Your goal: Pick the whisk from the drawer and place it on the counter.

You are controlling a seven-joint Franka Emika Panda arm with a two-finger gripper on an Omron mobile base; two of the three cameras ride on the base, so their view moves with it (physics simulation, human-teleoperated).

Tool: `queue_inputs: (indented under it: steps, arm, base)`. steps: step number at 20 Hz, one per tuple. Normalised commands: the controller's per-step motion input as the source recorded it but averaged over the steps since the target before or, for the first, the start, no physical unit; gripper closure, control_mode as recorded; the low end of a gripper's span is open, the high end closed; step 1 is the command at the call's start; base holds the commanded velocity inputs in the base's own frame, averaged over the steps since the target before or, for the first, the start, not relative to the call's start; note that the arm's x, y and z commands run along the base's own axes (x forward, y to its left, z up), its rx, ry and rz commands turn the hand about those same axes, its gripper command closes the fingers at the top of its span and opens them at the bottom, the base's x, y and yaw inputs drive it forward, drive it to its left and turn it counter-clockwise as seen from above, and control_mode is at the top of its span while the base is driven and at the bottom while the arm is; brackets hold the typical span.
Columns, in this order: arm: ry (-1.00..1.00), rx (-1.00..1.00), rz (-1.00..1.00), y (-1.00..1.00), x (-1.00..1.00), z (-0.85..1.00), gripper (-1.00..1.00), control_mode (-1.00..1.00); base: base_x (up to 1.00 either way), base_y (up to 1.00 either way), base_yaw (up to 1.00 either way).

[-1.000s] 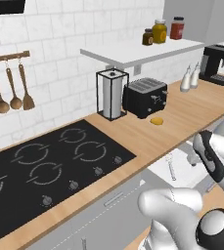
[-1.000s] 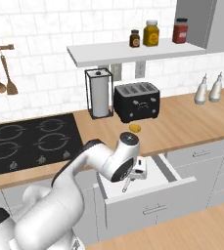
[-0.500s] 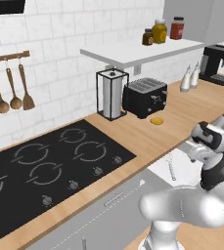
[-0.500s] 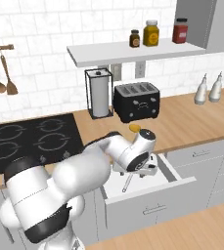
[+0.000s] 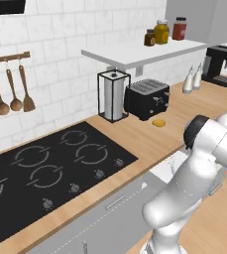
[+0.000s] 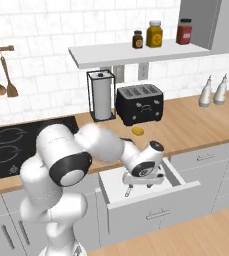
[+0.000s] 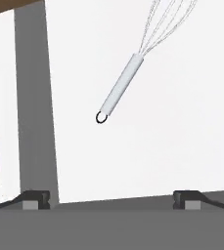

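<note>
The whisk (image 7: 119, 88) lies flat on the white floor of the open drawer (image 7: 172, 141), its silvery handle ending in a small ring and its thin wires fanning off toward the top of the hand view. My gripper (image 7: 111, 200) hovers over it, open, its two dark fingertips (image 7: 35, 200) wide apart with nothing between them. From the right base view the gripper (image 6: 144, 180) hangs low inside the pulled-out drawer (image 6: 136, 212), below the edge of the wooden counter (image 6: 191, 130). The whisk's handle end (image 6: 128, 191) peeks out beside the hand.
On the counter (image 5: 135, 139) stand a black toaster (image 6: 139, 104), a paper-towel holder (image 6: 102, 95), a small yellow lump (image 6: 138, 131) and two bottles (image 6: 213, 91). The black cooktop (image 5: 50, 168) lies to the left. The drawer's grey side wall (image 7: 33, 97) is close.
The arm has folded down and swung, carrying the hand a little rightward and lower into the drawer. The jaws stay open and the whisk has not moved.
</note>
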Motion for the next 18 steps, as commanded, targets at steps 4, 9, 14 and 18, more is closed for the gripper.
queue_inputs:
  steps: [4,9,14,18]
  arm:
    - [0.02,0.05,0.18,-0.41,0.0,-0.63,-1.0,-1.0]
    - [0.02,0.11,0.11,-0.9,-0.82,-0.15,-1.0,-1.0]
    - [-0.03,0.17,0.07,-0.97,-1.0,0.13,-1.0,-1.0]
    - [-0.1,0.03,0.1,0.09,-0.47,0.63,-1.0,-1.0]
  base:
    - [0.0,0.0,0.0]
    - [0.0,0.0,0.0]
    - [0.0,0.0,0.0]
    - [0.0,0.0,0.0]
